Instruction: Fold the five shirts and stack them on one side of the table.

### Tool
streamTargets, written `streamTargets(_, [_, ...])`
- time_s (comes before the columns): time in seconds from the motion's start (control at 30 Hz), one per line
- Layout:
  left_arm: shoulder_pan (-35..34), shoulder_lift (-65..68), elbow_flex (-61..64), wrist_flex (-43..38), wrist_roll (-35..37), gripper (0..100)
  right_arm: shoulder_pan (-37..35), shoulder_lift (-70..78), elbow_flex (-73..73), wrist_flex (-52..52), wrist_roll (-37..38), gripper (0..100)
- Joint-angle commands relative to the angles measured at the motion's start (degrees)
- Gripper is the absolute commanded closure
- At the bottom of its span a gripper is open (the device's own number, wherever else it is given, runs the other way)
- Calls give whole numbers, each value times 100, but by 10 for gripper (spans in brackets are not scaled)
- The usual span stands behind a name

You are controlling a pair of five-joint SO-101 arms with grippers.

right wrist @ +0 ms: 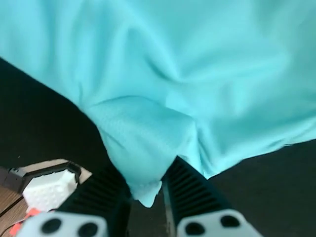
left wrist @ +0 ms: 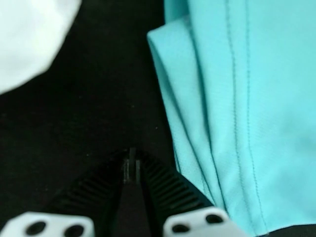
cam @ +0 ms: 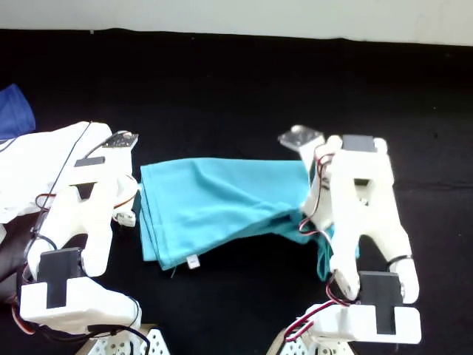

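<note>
apparently to pull a fold across, the right gripper (right wrist: 146, 173) was pinched on an edge of the shirt (cam: 214, 203) lying mid table (cam: 244, 89), while the left gripper (left wrist: 131, 168) sat closed and empty beside its folded side.

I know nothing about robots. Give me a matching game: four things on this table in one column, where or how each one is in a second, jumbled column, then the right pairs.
Things:
1. teal shirt
2. white cloth
3. left gripper
4. right gripper

Place or state:
A. shut on nothing, over bare table
B. spread in the table's middle
C. shut on a fold of teal fabric
D. bunched at the table's left side

Pairs: 1-B, 2-D, 3-A, 4-C.
</note>
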Motion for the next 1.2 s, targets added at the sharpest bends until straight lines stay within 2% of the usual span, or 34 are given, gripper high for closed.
streamTargets(0.0, [-48, 48, -119, -88, 53, 991, 66, 13, -541, -171, 62, 994])
streamTargets(0.13, [-48, 48, -119, -88, 53, 991, 66, 154, -585, -664, 62, 966])
streamTargets(0.3, [-48, 48, -119, -88, 53, 991, 66, 1182, -1007, -708, 35, 786])
streamTargets(0.4, [-48, 48, -119, -88, 53, 991, 92, 1789, -1648, -708, 9, 729])
streamTargets(0.57, [-48, 48, -119, -70, 53, 991, 242, 2202, -3011, -699, -1468, 728])
streamTargets(0.67, [-57, -31, -180, 35, 62, 991, 259, 2185, -3503, -470, -1864, 728])
streamTargets(0.83, [215, -716, -664, 1046, 308, 991, 259, 2185, -4013, 418, -1846, 728])
streamTargets(0.93, [760, -1218, -725, 1442, 369, 991, 259, 2176, -4154, 1095, -1512, 728])
streamTargets(1.07, [1587, -1473, -725, 1398, 378, 991, 286, 1648, -4057, 1262, -1222, 803])
streamTargets(1.17, [2018, -1411, -629, 976, 387, 991, 207, 743, -3442, 1262, -1213, 829])
